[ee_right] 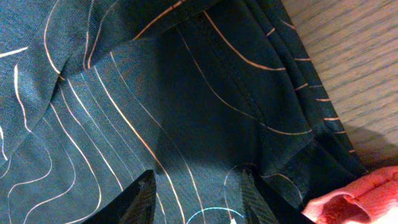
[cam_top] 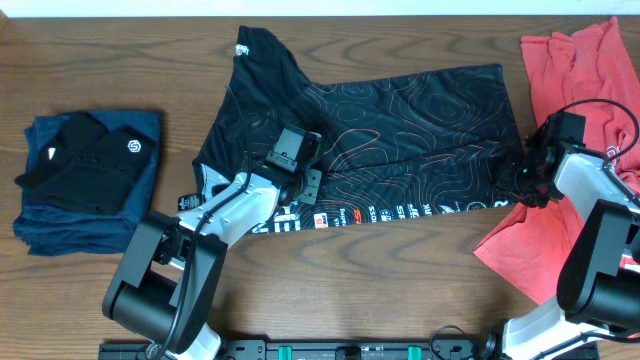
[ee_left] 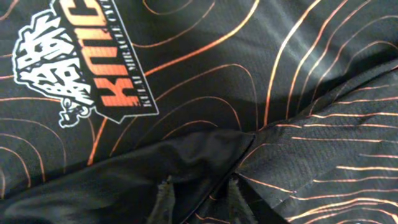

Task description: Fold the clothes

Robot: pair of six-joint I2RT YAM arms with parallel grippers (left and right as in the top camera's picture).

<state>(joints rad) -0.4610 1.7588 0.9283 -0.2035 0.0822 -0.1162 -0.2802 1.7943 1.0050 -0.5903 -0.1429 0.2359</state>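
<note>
Black sports shirt with thin orange and white wavy contour lines; its logo is white and orange. Coral-red T-shirts; navy-and-black folded garments; brown wood-grain table.

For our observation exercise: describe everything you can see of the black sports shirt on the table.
The black shirt is thin sportswear cloth printed with wavy orange-white contour lines, a white-and-orange logo and lettering along its near hem. It lies spread across the middle of the table, partly folded over itself, one sleeve pointing far-left. Its right end meets a coral-red garment. The left claw sits at its near-left part, the right claw at its right end.
</note>
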